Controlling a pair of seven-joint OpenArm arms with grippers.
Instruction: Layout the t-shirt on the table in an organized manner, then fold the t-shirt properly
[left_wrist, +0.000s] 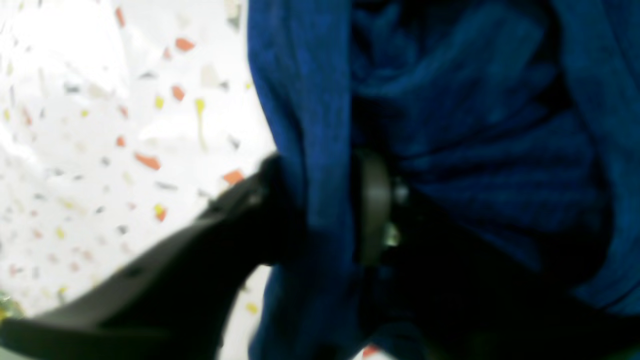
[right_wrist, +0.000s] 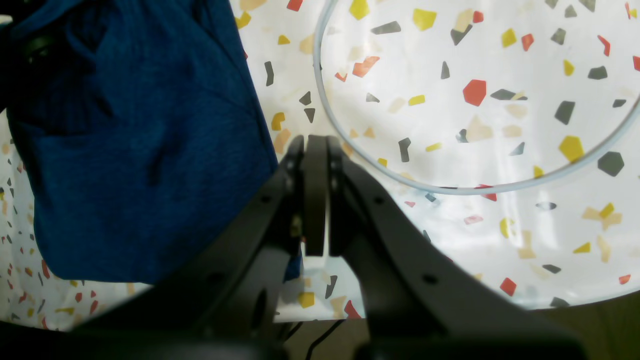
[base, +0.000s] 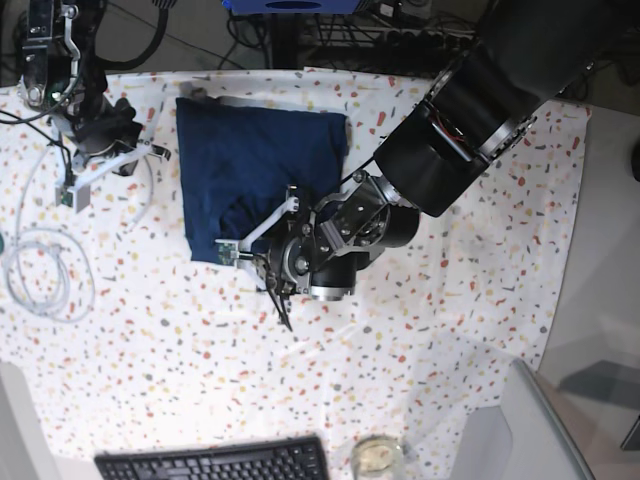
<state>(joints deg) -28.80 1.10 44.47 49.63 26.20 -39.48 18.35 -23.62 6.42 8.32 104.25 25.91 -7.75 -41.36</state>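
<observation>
Navy t-shirt lying partly folded on the speckled tabletop, toward the far middle in the base view, roughly rectangular, with its near edge bunched and rumpled. Seen blurred and very close from the left wrist, as gathered folds filling most of the picture; seen from the right wrist as a smooth dark mass at upper left.

Left end effector low at the shirt's near edge, tilted toward the fabric. From the left wrist, one dark finger on the tabletop side, a band of cloth running between it and the other finger; jaws apart, with fabric between them, but cannot tell whether actually pinched or loose.

Right end effector at the far left of the tabletop in the base view, just beside the shirt's left edge; fingers pressed together with nothing between them.

White cable coiled near the left edge. Keyboard at the near edge, small glass jar just beside it. Thin pale ring curving across the right wrist view.
</observation>
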